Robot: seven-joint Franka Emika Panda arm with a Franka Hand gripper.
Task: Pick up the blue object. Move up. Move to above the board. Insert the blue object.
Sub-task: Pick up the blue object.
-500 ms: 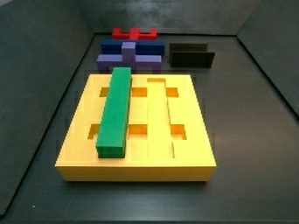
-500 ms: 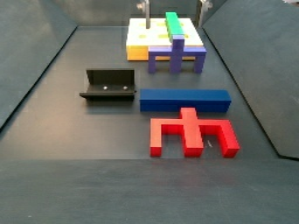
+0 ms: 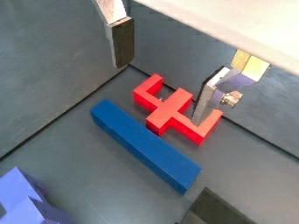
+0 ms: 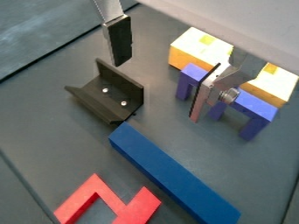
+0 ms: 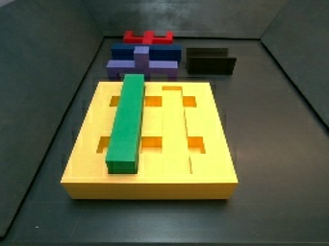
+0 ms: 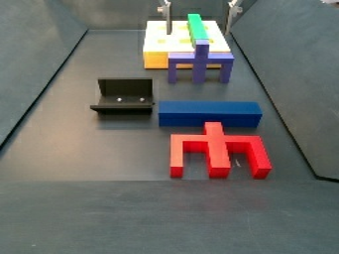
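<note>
The blue object is a long dark-blue bar lying flat on the floor between a red piece and a lavender-purple block. It also shows in both wrist views. The board is a large yellow grooved block with a green bar lying in one groove. My gripper is open and empty, high above the floor over the red piece and the blue bar. In a side view only its fingertips show at the upper edge.
The black fixture stands on the floor beside the blue bar, also in a wrist view. The red piece lies close against the blue bar. Dark walls enclose the floor.
</note>
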